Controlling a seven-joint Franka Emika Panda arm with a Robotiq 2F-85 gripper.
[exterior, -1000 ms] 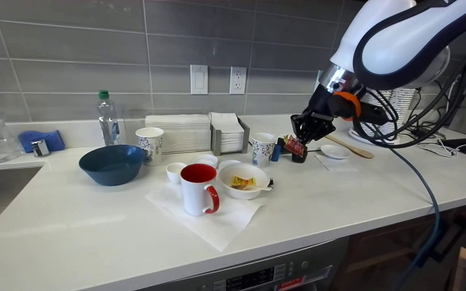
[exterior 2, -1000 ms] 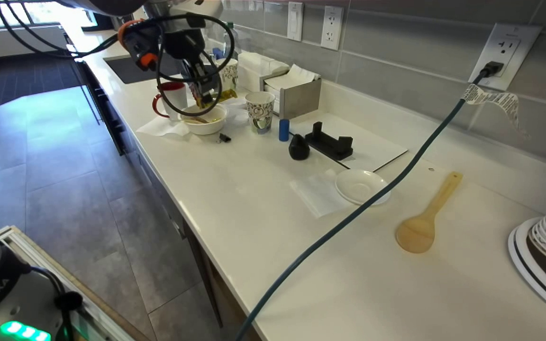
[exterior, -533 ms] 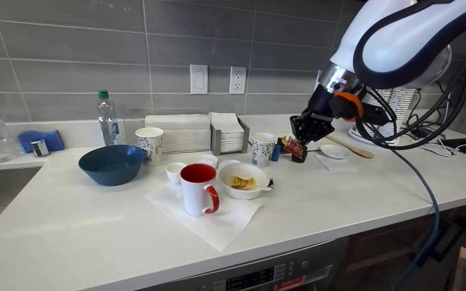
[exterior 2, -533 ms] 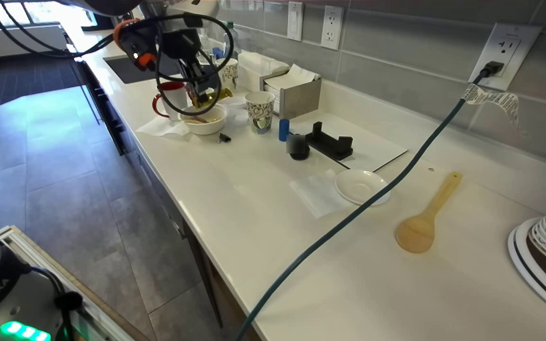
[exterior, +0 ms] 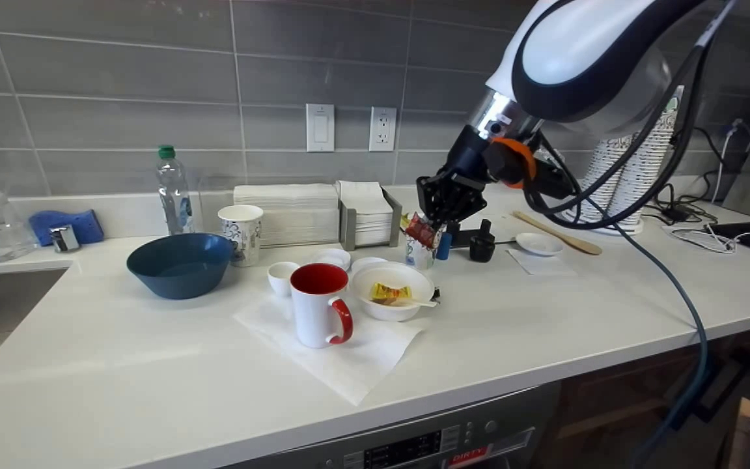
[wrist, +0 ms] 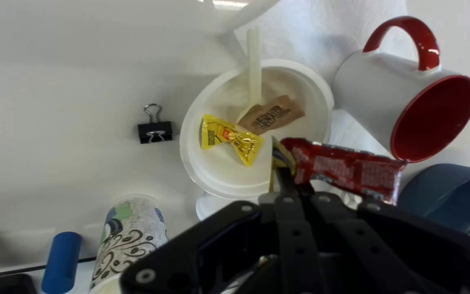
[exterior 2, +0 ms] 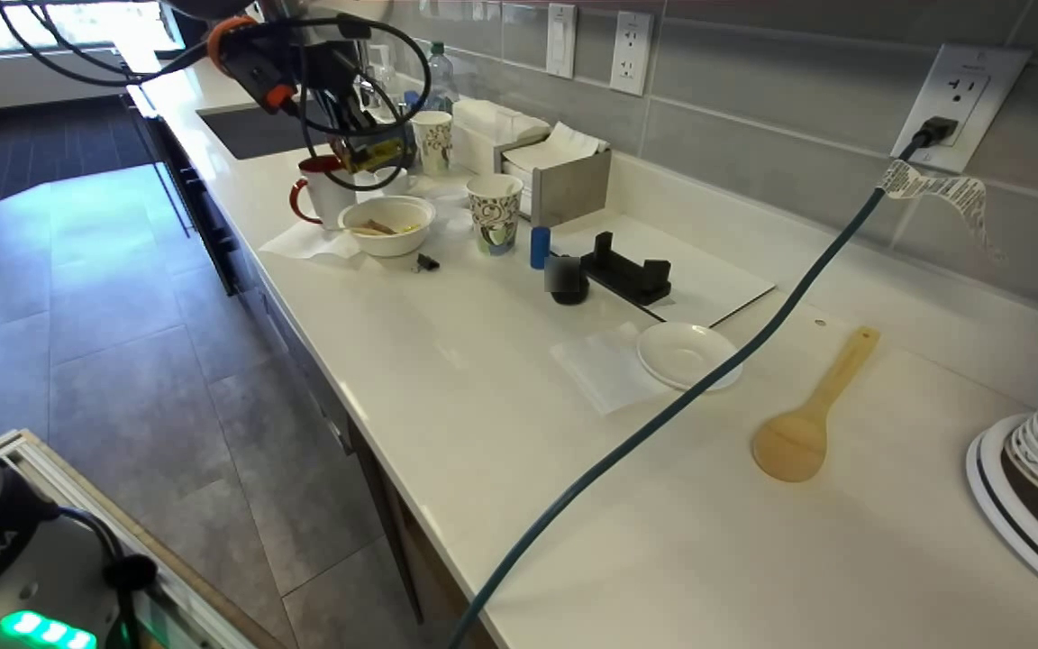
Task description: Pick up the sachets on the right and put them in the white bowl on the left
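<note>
My gripper (exterior: 435, 218) is shut on a red sachet (exterior: 419, 232) and a yellow sachet, and holds them above the counter. In the wrist view the red sachet (wrist: 349, 168) sticks out to the right of the fingertips (wrist: 294, 183). The held yellow sachet (wrist: 282, 157) is pinched beside it, partly hidden by a finger. The white bowl (exterior: 422, 280) stands beside the red-handled mug, and also shows in an exterior view (exterior 2: 390, 245) and the wrist view (wrist: 192, 165). In it lie a yellow packet (wrist: 233, 138), a brown packet (wrist: 273, 114) and a pale utensil (wrist: 254, 67).
The white and red mug (exterior: 313, 319) is close by the bowl. A patterned paper cup (exterior 2: 494, 212) and a binder clip (wrist: 155, 130) are near it. A blue bowl (exterior: 180, 267), napkin holder (exterior: 378, 228), small white cup (exterior: 282, 277) and blue cylinder (exterior 2: 540, 248) stand around.
In an exterior view my gripper has moved left with the sachets, now in front of the patterned cup. It has stayed at about the same height. The sachets stay held.
</note>
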